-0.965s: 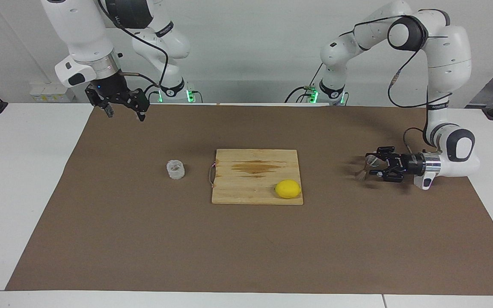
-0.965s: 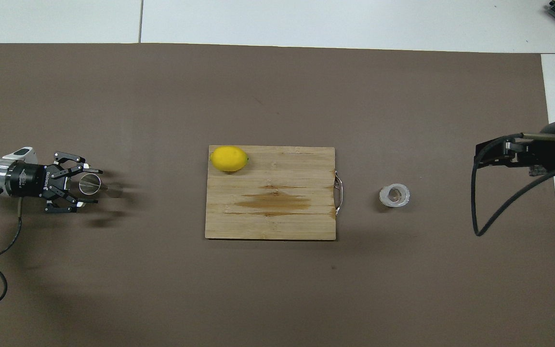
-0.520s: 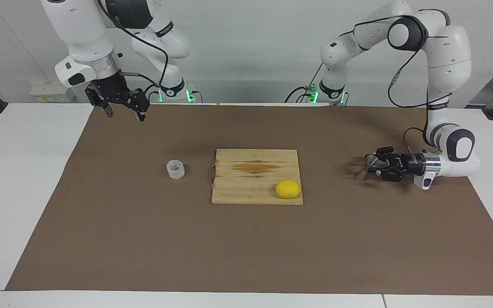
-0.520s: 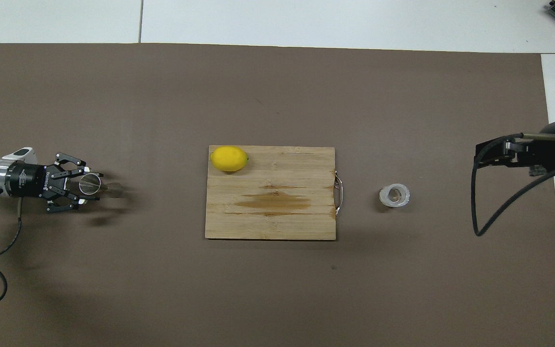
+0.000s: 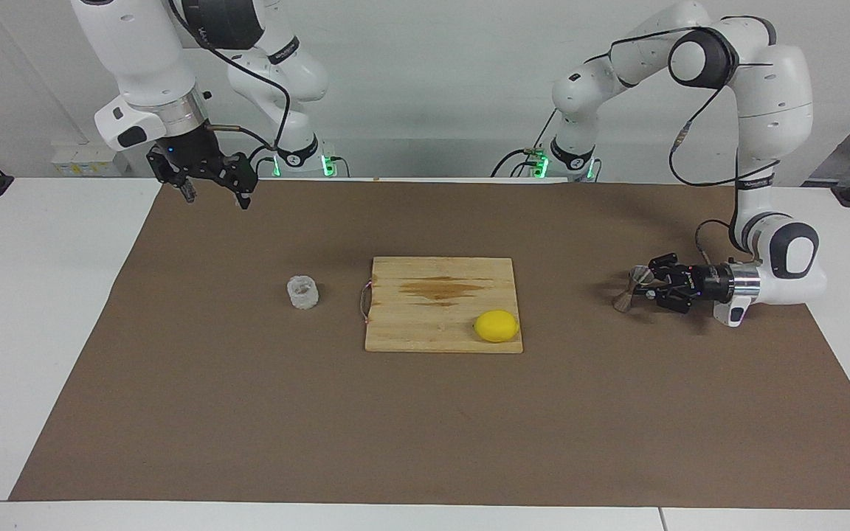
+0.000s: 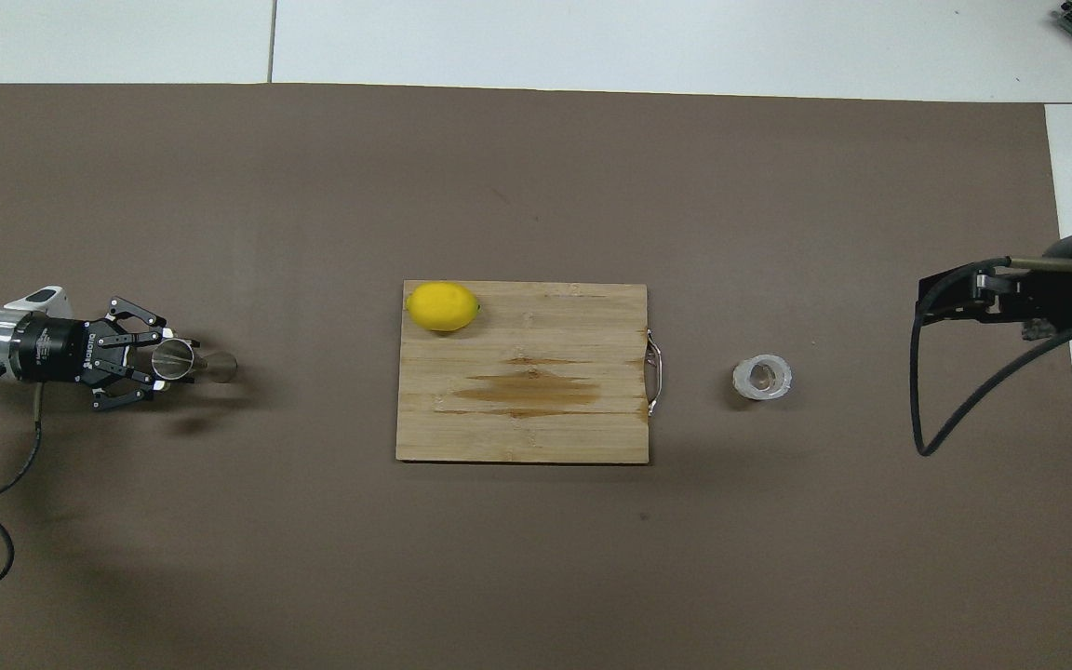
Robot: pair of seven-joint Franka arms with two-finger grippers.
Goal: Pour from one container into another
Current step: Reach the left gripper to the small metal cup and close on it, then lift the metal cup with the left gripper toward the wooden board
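The silvery hourglass jigger (image 5: 630, 289) (image 6: 184, 362) stands on the brown mat at the left arm's end of the table. My left gripper (image 5: 646, 285) (image 6: 167, 361) lies low and level beside it, shut on the jigger at its upper cone. The squat knobbly glass cup (image 5: 302, 292) (image 6: 762, 377) sits alone on the mat toward the right arm's end, beside the board's handle. My right gripper (image 5: 215, 198) (image 6: 941, 298) hangs open and empty, high over the mat's edge near its own base, well apart from the cup.
A wooden cutting board (image 5: 432, 313) (image 6: 517, 428) with a dark stain lies mid-table between cup and jigger. A yellow lemon (image 5: 496, 326) (image 6: 443, 306) rests on the board's corner toward the left arm's end and farther from the robots. The brown mat (image 5: 425, 428) covers most of the table.
The left gripper's fingers have drawn in from wide apart and closed on the jigger. The right arm, cup and lemon have not moved.
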